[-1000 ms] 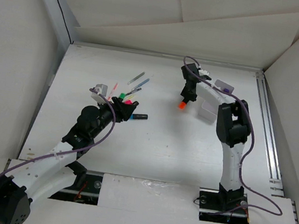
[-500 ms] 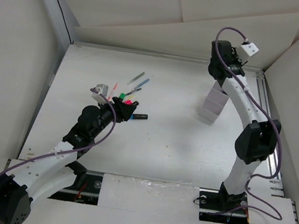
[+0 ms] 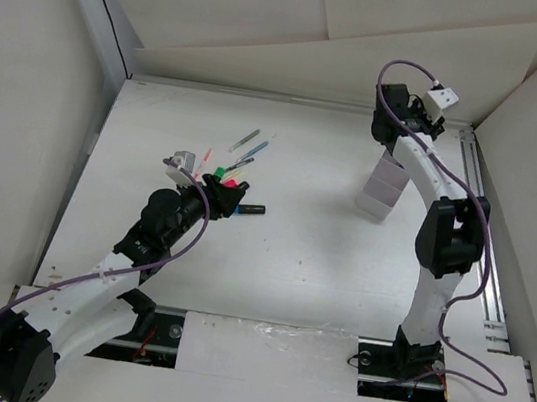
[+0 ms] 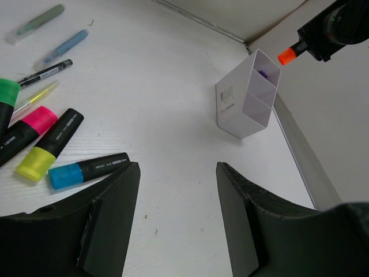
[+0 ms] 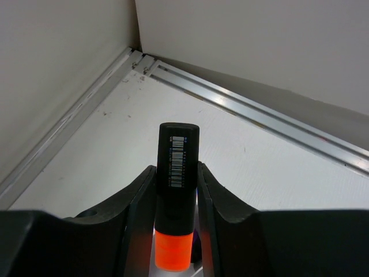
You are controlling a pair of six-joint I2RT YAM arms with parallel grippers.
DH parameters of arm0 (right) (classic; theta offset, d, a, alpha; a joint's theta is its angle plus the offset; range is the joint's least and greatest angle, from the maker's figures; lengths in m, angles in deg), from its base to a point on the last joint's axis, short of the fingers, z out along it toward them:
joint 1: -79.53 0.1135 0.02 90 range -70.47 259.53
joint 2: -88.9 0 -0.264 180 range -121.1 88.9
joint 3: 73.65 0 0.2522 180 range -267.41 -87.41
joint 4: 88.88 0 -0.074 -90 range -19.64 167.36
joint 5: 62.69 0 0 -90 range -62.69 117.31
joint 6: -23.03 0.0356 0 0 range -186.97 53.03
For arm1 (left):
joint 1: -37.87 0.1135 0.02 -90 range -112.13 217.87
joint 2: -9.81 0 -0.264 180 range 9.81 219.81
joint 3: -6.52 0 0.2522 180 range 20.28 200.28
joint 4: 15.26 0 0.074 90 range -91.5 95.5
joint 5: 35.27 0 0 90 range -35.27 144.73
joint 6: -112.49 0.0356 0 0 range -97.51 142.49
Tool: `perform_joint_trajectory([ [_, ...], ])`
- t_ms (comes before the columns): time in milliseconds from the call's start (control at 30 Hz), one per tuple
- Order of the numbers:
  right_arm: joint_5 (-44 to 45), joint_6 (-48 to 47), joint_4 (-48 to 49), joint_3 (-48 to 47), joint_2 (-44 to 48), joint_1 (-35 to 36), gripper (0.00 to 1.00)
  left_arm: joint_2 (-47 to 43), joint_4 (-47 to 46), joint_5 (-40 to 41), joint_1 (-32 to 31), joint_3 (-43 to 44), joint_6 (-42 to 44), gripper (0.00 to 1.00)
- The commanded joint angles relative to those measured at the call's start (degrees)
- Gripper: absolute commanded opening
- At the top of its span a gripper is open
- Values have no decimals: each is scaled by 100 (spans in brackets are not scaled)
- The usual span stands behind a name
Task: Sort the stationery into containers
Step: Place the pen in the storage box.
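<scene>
My right gripper [image 3: 390,130] is shut on a black highlighter [image 5: 177,167], orange cap [image 5: 173,251] pointing down, over the far end of the pale divided box [image 3: 384,184]. From the left wrist the box [image 4: 248,97] stands upright with something purple in one compartment, and the orange tip [image 4: 286,56] hangs just above and right of it. My left gripper [image 4: 177,173] is open and empty, low over the table. To its left lie green [image 4: 7,92], pink [image 4: 37,120], yellow [image 4: 33,163] and blue [image 4: 64,175] highlighters and thin pens [image 4: 62,46].
The stationery pile [image 3: 233,170] lies at centre-left just beyond my left gripper [image 3: 224,194]. An aluminium rail [image 3: 481,233] runs along the table's right edge, and white walls close in the far corner [image 5: 138,55] behind the box.
My right arm has carried the orange highlighter from the table's middle to above the far end of the box. The left arm has not moved.
</scene>
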Motion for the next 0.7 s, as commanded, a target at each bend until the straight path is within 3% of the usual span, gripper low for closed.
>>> perform_joint_trajectory([
  [0,340,-49,285,-117,-31,132,13,-21,-278,-64,-18,55,2,52],
  [667,1051,-49,-84,-636,-954,421,13,40,-339,-117,-18,55,-51,52],
])
